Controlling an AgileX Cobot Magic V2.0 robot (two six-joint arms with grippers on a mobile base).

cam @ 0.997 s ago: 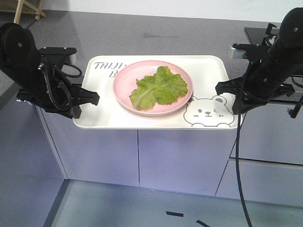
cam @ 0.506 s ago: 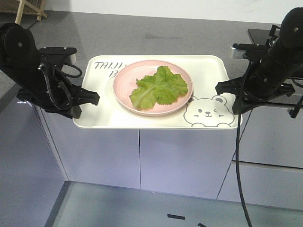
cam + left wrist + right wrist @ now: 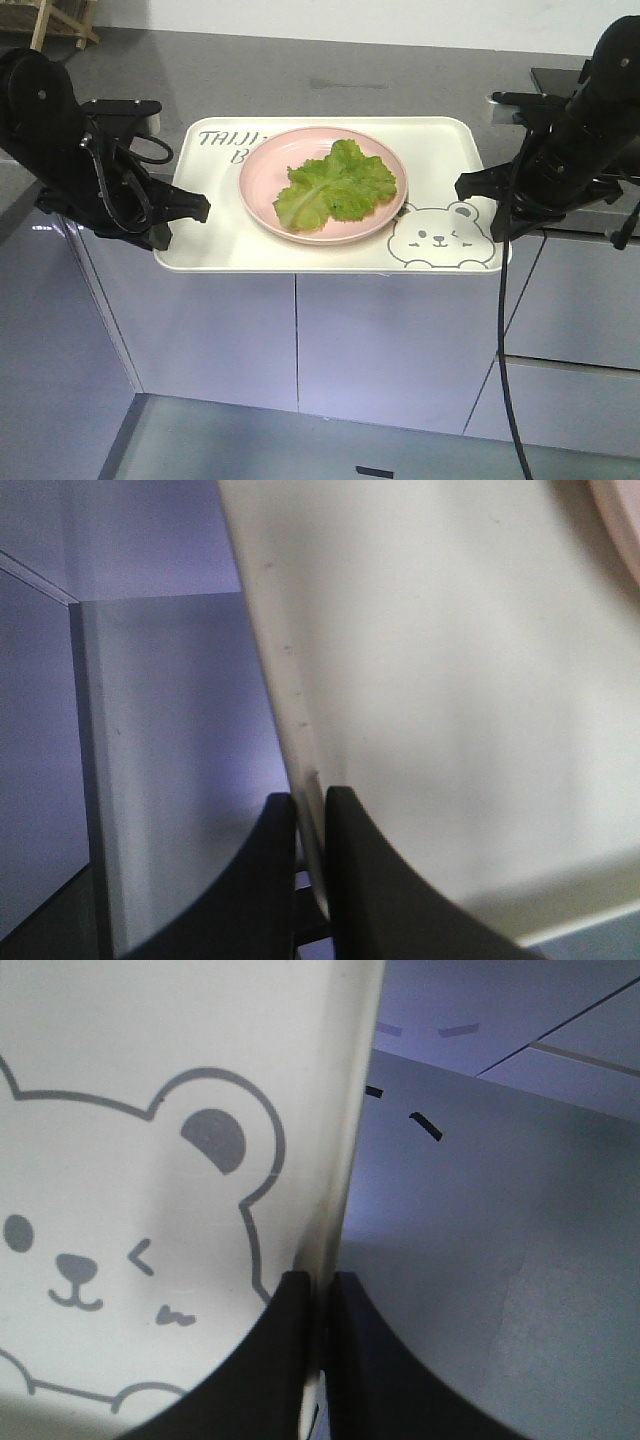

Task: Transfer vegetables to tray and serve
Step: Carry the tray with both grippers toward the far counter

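The cream-white tray [image 3: 220,245] with the grey bear face and "TAIJI BEAR" lettering is held in the air in front of the grey counter. A round pink plate [image 3: 262,165] sits on it with the green lettuce leaves [image 3: 335,185] on top. My left gripper [image 3: 190,208] is shut on the tray's left rim, which shows between its fingers in the left wrist view [image 3: 305,810]. My right gripper [image 3: 472,187] is shut on the tray's right rim, as the right wrist view [image 3: 320,1290] shows beside the bear drawing.
A grey countertop [image 3: 300,70] runs behind the tray, with pale cabinet fronts [image 3: 400,340] below it. A dark appliance [image 3: 560,85] stands at the far right of the counter. A wooden frame [image 3: 60,20] stands at the top left.
Both grippers keep their hold on the tray. The counter and cabinets have slid down and slightly right in the view, while the tray and the arms hold the same place in the picture.
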